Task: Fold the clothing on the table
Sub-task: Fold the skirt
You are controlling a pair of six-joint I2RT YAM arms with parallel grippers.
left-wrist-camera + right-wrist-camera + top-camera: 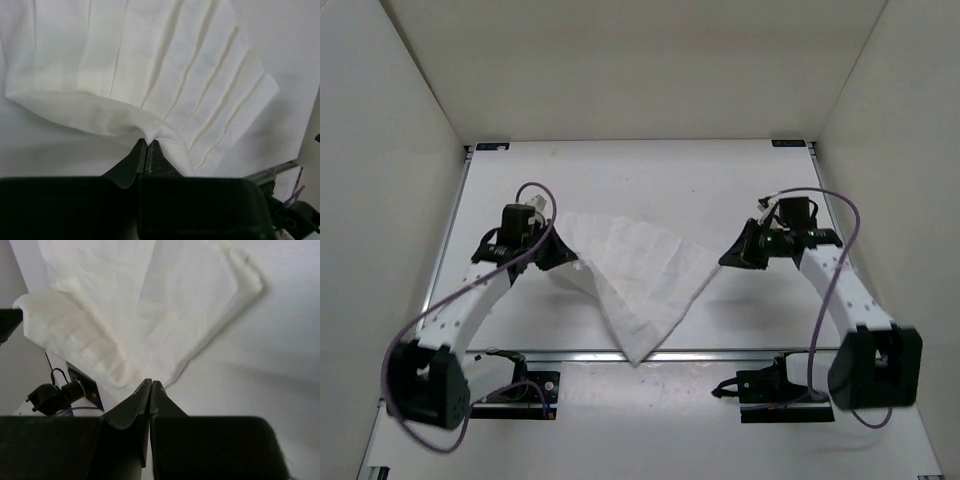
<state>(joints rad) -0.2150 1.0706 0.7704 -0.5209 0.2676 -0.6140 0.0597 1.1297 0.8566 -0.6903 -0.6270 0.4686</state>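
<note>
White desk (650,180), thin pleated clothing (630,270) slung across its middle between both arms.
Clothing spans left to right with its upper edge raised at both ends, and the middle sags to a point at the near edge of the desk. Likely light, soft and floppy, with no stiffness, so it droops wherever it is unsupported and the pleats may slide. Best hold looks like a pinch at the corners or hem. Left fingers (132,162) fully closed on a bunched edge fold. Right fingers (132,402) closed on the opposite corner tip, a slim bite that could slip.

Soft, even light; faint shadows
</note>
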